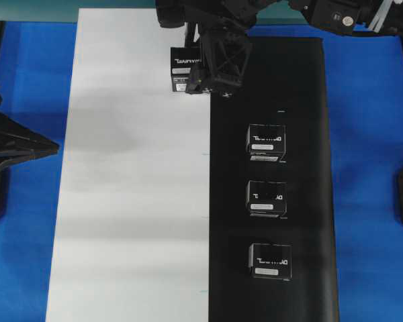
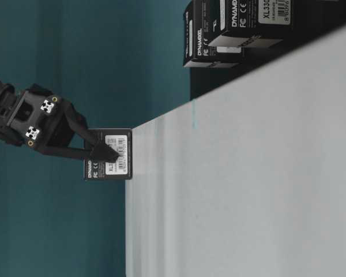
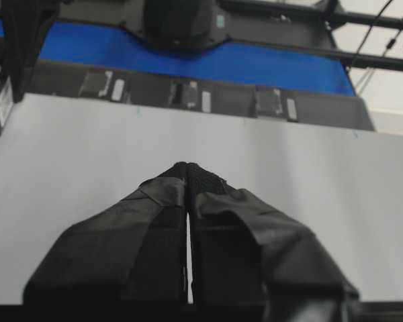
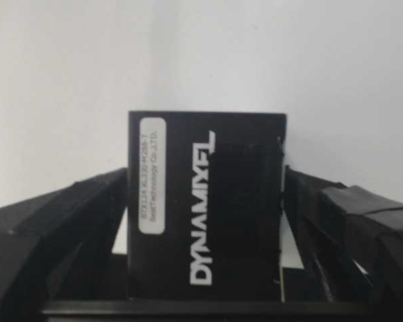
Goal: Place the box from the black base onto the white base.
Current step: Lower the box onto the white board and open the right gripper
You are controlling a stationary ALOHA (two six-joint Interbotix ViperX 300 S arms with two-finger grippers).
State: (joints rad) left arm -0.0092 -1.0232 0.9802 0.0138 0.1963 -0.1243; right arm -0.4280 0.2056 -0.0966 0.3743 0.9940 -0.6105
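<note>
From overhead I count four boxes total: three in a column on the black base [image 1: 302, 134], and the box [image 1: 183, 68] sitting on the white base [image 1: 134, 201] near its far end, lettering face up. The right gripper [image 1: 198, 80] straddles it.

Table-level view: box [image 2: 108, 154] stands on the board's far edge.

Left wrist view: left gripper [image 3: 188, 168] pinched together, holding nothing.

Right wrist view: fingers [image 4: 74, 208] spread wide, gaps either side of the box, its long axis pointing away from the camera.
</note>
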